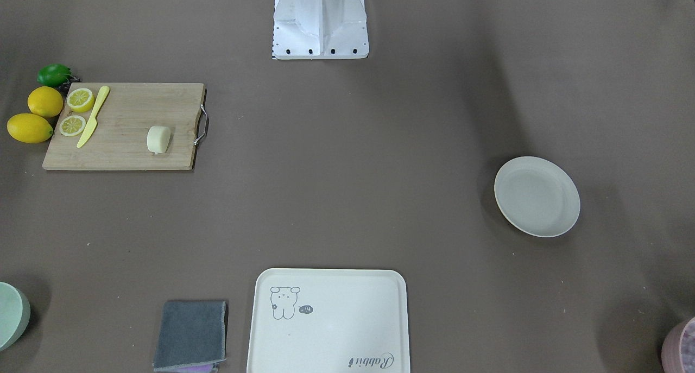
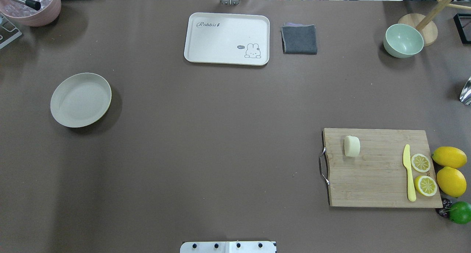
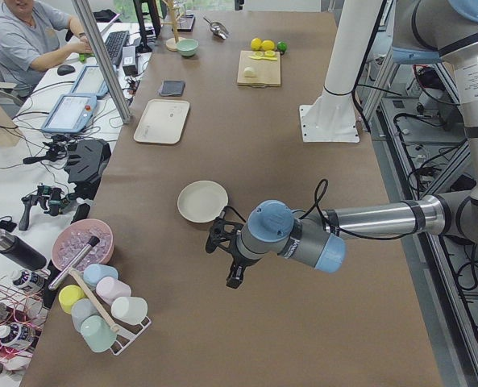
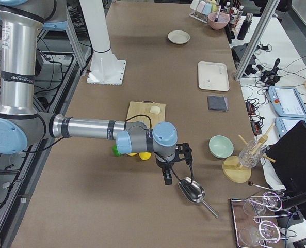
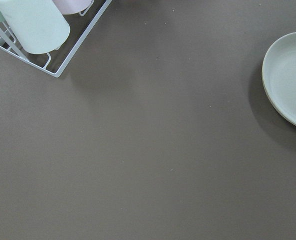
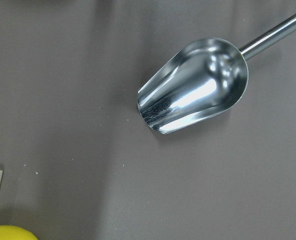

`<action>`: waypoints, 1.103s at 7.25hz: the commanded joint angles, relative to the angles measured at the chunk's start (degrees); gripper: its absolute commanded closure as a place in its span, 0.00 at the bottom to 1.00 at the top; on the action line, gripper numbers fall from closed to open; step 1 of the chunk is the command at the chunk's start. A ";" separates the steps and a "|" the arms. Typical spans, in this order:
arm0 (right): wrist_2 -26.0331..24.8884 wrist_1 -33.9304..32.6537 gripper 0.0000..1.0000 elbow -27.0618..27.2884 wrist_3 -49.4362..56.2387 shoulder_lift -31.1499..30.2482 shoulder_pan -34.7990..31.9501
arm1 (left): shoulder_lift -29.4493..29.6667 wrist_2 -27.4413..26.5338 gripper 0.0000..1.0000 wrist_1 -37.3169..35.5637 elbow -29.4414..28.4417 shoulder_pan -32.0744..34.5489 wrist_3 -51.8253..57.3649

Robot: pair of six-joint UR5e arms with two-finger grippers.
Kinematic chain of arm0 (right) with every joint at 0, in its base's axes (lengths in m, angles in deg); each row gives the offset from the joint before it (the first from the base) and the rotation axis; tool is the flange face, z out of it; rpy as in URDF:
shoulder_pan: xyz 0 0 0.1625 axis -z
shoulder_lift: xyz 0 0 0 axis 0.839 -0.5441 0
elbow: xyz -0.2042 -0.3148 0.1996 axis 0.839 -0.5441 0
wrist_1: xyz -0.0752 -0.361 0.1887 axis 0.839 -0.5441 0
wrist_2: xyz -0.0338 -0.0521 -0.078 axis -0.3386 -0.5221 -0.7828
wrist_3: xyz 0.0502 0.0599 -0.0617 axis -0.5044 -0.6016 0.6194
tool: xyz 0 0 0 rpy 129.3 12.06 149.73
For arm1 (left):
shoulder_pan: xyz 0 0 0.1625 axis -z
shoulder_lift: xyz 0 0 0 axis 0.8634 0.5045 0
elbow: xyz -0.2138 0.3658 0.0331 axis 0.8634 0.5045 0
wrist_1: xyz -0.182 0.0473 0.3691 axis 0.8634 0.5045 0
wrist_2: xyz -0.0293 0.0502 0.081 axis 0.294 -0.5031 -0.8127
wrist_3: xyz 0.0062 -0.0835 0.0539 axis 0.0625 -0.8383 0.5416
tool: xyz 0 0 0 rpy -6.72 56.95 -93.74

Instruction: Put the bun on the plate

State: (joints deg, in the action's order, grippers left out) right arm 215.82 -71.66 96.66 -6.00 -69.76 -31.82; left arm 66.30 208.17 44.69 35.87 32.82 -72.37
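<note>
The bun (image 2: 351, 146) is a pale cream stub lying on the wooden cutting board (image 2: 382, 168), near its handle end; it also shows in the front view (image 1: 158, 139). The off-white round plate (image 2: 81, 100) sits empty across the table, also in the front view (image 1: 536, 196) and at the right edge of the left wrist view (image 5: 287, 80). My left gripper (image 3: 230, 266) hangs over bare table just short of the plate. My right gripper (image 4: 168, 173) hovers beyond the board, beside a metal scoop. Both grippers show only in side views, and both are open and empty.
Two lemon halves (image 2: 423, 174), a yellow knife (image 2: 409, 172), whole lemons (image 2: 449, 169) and a lime (image 2: 460, 211) crowd the board's outer end. A cream tray (image 2: 227, 38), grey cloth (image 2: 299, 39), green bowl (image 2: 403, 41), metal scoop (image 6: 195, 85) and cup rack (image 3: 101, 310) ring the table.
</note>
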 commanded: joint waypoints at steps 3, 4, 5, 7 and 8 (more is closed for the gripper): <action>0.08 0.00 0.00 -0.02 -0.07 0.12 0.08 | -0.11 2.65 0.02 0.01 -0.29 0.11 -0.65; 0.08 0.00 0.00 -0.46 -0.07 0.29 0.08 | -0.11 2.56 0.02 0.01 -0.38 -0.06 -0.56; 0.25 0.00 0.00 -0.03 -0.07 0.12 0.08 | -0.11 2.65 0.02 -0.08 -0.29 -0.06 -0.56; 0.60 0.00 0.00 0.24 0.02 -0.23 0.08 | -0.37 2.73 0.02 0.27 -0.12 0.02 -0.65; 1.82 0.00 0.00 0.42 0.02 -0.75 0.08 | -0.90 2.73 0.02 0.36 0.41 -0.06 -0.56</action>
State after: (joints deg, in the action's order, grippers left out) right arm 216.57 -71.66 96.85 -6.00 -69.99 -31.73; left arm 65.89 210.87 44.86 35.80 32.79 -72.99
